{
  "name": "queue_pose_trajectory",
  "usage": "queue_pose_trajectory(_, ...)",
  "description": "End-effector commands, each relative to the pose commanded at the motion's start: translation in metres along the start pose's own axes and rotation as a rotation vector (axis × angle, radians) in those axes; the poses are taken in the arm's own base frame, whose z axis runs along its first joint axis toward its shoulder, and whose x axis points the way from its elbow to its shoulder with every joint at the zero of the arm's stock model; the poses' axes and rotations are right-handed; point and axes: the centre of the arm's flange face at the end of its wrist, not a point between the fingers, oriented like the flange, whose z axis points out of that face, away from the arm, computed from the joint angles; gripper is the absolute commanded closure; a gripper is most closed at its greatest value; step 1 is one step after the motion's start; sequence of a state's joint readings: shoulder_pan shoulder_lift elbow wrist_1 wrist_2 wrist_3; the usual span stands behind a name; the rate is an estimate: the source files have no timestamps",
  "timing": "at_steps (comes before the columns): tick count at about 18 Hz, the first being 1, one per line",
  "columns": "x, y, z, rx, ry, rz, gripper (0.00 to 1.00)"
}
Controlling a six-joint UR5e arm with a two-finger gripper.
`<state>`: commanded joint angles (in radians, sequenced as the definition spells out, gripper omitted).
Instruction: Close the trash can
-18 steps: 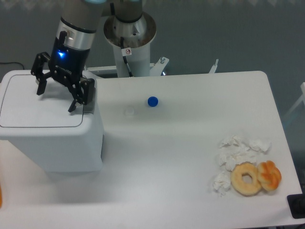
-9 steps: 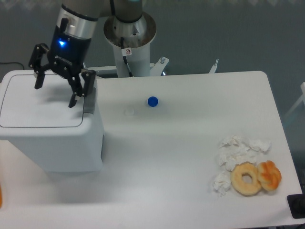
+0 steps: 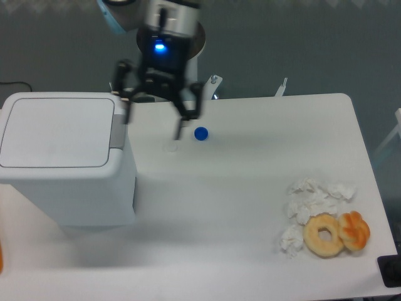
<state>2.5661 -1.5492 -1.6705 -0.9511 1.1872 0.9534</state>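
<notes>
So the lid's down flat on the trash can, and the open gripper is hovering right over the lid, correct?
Not quite. The lid does lie flat on the trash can, and the gripper is open, but the camera view shows it off to the right of the bin, above the table near the blue cap, not over the lid.

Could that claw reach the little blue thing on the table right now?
Probably yes. The gripper hangs open just left of the blue cap, and nothing stands between them on the table.
</notes>
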Motion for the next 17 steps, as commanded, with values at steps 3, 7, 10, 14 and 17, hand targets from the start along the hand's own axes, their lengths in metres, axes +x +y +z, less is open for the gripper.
queue_pose_trajectory(3,-0.043,0.033,-0.007,-0.036,-0.048,0.134,0.00)
queue_pose_trajectory(7,-0.081,0.073,-0.019,-0.101,-0.088,0.270,0.00)
queue_pose_trajectory(10,-0.083,0.095,-0.014,-0.235,-0.074,0.329,0.00)
queue_pose_trajectory(14,-0.069,0.131,-0.017,-0.320,-0.007,0.294,0.00)
queue_pose_trajectory(17,-0.071,0.145,-0.020,-0.340,0.037,0.250,0.00)
